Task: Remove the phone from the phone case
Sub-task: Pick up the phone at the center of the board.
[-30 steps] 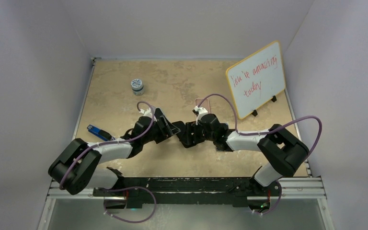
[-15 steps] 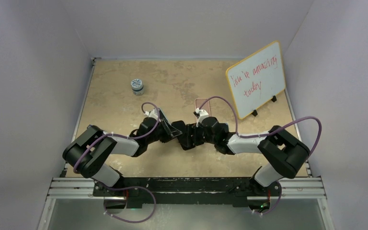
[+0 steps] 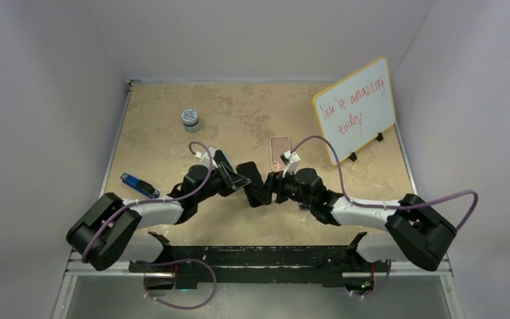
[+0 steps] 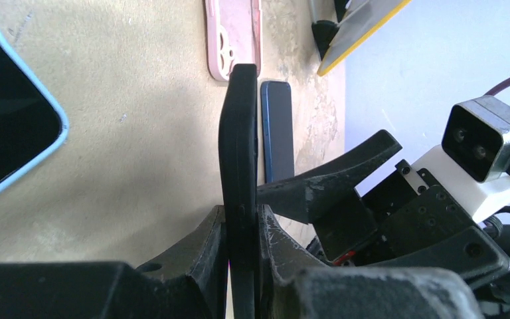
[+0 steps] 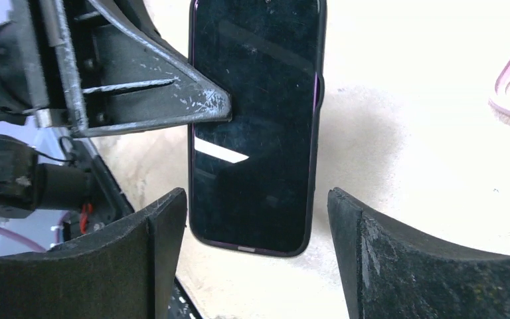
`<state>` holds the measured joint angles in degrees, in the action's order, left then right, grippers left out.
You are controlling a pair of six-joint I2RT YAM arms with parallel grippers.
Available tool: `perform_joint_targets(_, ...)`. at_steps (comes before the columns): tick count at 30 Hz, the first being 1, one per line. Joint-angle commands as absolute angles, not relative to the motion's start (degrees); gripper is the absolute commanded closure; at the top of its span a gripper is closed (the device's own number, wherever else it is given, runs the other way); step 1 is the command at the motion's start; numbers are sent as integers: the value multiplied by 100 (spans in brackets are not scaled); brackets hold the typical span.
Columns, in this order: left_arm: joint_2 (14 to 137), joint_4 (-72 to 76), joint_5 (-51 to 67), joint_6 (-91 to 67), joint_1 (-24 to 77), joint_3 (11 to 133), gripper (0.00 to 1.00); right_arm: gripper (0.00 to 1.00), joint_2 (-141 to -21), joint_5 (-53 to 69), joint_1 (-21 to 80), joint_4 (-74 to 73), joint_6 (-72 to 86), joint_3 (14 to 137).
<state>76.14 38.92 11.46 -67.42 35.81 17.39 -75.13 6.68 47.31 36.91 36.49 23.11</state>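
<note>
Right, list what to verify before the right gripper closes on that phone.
1. Left gripper clamped on the cased phone: ok, held edge-on between both fingers.
2. Right gripper open: ok.
3. Its fingers straddle the phone's near end: ok, with gaps on both sides.
4. Right fingers touching the phone: not ok, no contact yet.
5. Any corner peeled loose: cannot tell.
6. Pink case on the table, apart from the fingers: ok.
</note>
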Motion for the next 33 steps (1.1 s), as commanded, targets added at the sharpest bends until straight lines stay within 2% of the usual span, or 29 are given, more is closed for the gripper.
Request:
perform_joint_targets(1, 6924, 4590, 1024, -6804, 3437, 1490, 100, 20, -6998, 659, 4751, 4319, 3731, 2073)
perform_joint_targets(7, 5965, 4606, 808, -6882, 3419, 1362, 100, 16, -6486, 671, 4752, 4864, 3882, 1742)
perform_joint_targets(14, 5063, 4789, 306, -7151, 3410, 1191, 100, 19, -6410, 709, 4755, 5544, 4196, 1534)
perform_joint_targets(22, 5279, 5502, 299, -7711, 3404, 1187, 100, 22, -7054, 1300, 4850, 7338, 4667, 1515)
perform_joint_targets(33, 5362, 5699, 254, -7943, 3418, 1174, 100, 27, -7372, 1502, 4944, 7504, 4609, 1980)
